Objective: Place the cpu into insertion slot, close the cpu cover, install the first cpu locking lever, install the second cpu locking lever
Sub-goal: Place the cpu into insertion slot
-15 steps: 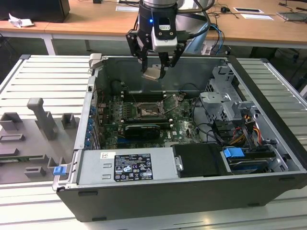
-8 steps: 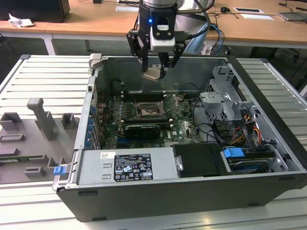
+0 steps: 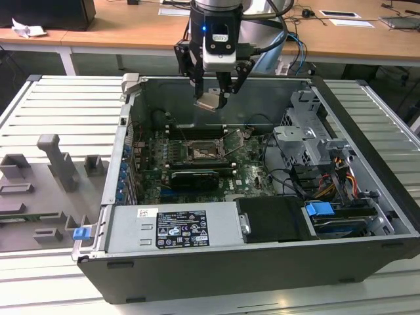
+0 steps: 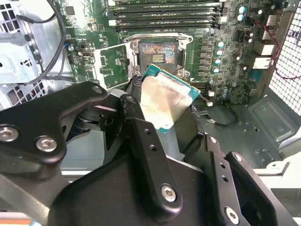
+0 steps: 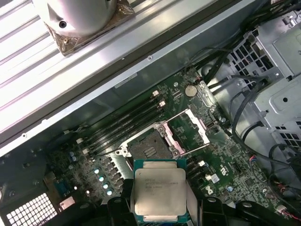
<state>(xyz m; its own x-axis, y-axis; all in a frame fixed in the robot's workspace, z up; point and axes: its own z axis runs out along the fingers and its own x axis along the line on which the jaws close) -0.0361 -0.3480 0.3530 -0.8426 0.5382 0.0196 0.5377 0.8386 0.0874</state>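
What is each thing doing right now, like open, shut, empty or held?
Small square silver-beige cpu: held in the air, not in yet.
Black robot hand: shut on the cpu.
Square dark insertion slot: empty.
Thin silver metal cpu cover: flipped open.
Black computer case: side panel off.

Open tower case point(image 3: 216, 279) is lying on its side on a slatted metal table point(image 3: 59, 105), power supply point(image 3: 174, 226) sitting along its near wall. A long black card point(image 3: 195, 177) is sitting on the green board, and memory slots point(image 4: 164, 14) are running in rows. Drive cage point(image 3: 308, 134) is crowding the exterior view's right, with grey fixture blocks point(image 3: 56, 157) sitting at its left.
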